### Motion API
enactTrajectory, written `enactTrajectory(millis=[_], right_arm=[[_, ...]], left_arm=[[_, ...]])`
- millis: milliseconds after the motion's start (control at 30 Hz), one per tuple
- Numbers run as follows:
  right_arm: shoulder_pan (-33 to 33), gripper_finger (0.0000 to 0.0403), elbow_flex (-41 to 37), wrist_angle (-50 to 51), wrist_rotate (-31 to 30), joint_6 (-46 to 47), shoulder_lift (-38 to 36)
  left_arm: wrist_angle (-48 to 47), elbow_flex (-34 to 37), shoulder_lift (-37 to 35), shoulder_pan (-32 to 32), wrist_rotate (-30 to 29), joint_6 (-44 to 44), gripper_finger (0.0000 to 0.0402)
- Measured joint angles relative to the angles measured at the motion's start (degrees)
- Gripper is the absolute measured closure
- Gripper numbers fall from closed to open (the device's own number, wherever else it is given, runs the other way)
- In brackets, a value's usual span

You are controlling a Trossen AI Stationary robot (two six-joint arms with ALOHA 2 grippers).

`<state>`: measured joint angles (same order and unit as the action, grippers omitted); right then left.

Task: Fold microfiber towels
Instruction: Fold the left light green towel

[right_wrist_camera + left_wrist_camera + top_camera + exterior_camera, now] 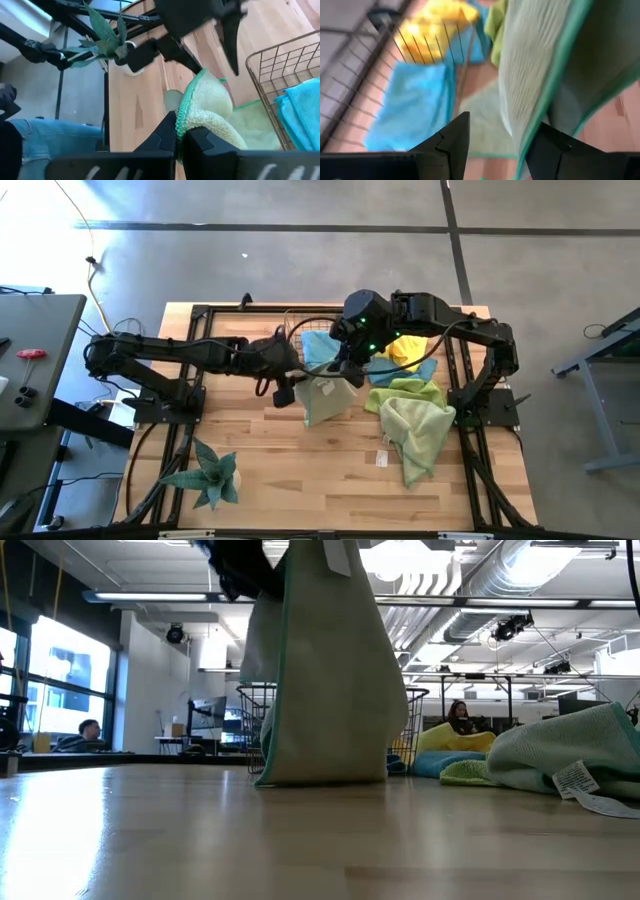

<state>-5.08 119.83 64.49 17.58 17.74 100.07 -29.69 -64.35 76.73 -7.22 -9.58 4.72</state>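
A pale green microfiber towel with a darker green hem hangs from my right gripper, which is shut on its top. Its lower end rests on the table. My left gripper is open beside the towel, on the table's left side of it. The towel's hemmed side edge hangs in front of its fingers. I cannot tell whether they touch it. More towels lie at the right: yellow, light blue, lime green and pale green. My right gripper pinches the hemmed top edge of the pale green towel between its two fingers, where the cloth bunches into a fold. The fingers slant downward from the table's right. The towel hangs below them, loosely draped, with its lower end on the table.
A wire basket stands at the far middle, just behind the hanging towel. A spiky green plant stands near the front left. Bare wood lies in front of the towel. People sit in the room beyond the table.
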Motion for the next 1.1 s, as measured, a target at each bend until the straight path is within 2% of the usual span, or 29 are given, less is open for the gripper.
enactTrajectory(millis=[333,700,933,1100], right_arm=[[0.00,0.0403,0.00,0.08,-0.02,-2.80,0.00],[0.00,0.0403,0.00,2.23,-0.87,-2.82,0.00],[0.00,0.0403,0.02,4.00,-3.16,-2.84,0.00],[0.24,0.0403,0.02,6.28,-4.67,-5.12,-0.01]], left_arm=[[6.71,8.79,-0.02,0.85,0.09,8.38,0.0255],[6.93,11.88,-0.07,3.21,0.88,12.23,0.0334],[6.79,11.89,-0.64,3.26,5.79,16.53,0.0390],[6.37,10.78,-2.90,3.34,8.71,18.69,0.0398]])
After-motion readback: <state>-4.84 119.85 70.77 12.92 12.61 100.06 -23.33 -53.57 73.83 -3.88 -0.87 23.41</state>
